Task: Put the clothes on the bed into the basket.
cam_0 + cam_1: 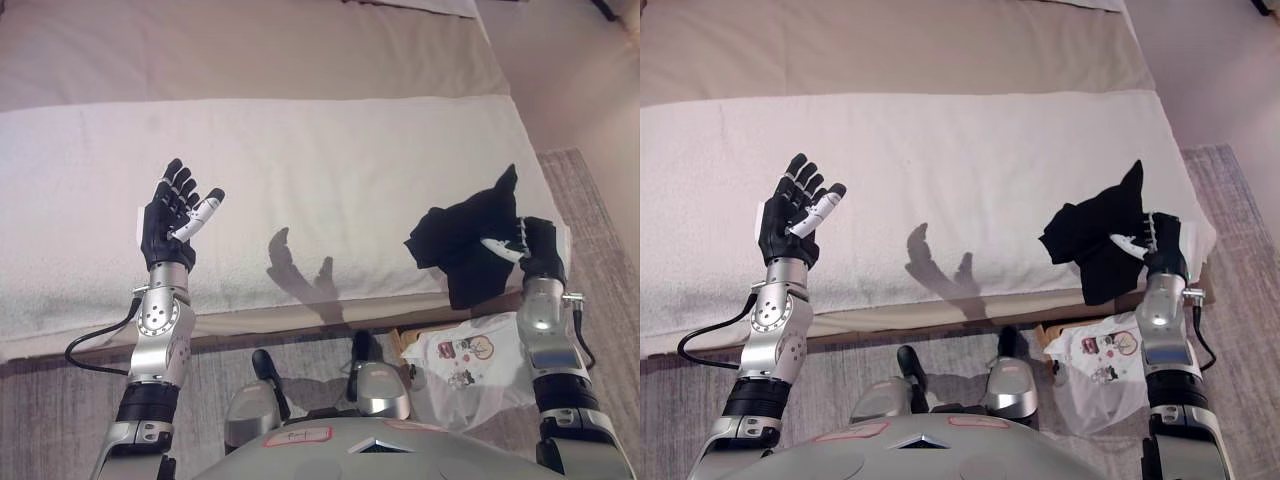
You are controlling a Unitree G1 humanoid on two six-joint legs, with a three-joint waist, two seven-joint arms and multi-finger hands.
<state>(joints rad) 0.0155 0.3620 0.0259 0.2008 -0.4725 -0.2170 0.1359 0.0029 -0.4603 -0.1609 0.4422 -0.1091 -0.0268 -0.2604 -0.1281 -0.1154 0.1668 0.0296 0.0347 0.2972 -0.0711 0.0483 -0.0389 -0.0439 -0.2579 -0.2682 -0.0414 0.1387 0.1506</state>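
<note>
At the bed's right front corner our right hand pinches a black garment, lifted off the edge. Our left hand hovers, fingers spread, empty. Next we carry it down—toward the basket, barely visible beneath a white shirt.

The left hand is raised over the white blanket on the bed, fingers straight and spread, holding nothing. At the bed's right edge the right hand pinches a black garment, which hangs crumpled, partly over the blanket and partly past the edge. Below it, on the floor beside the bed, a white garment with small printed pictures lies over a basket, only a corner of which shows, on a grey rug
</note>
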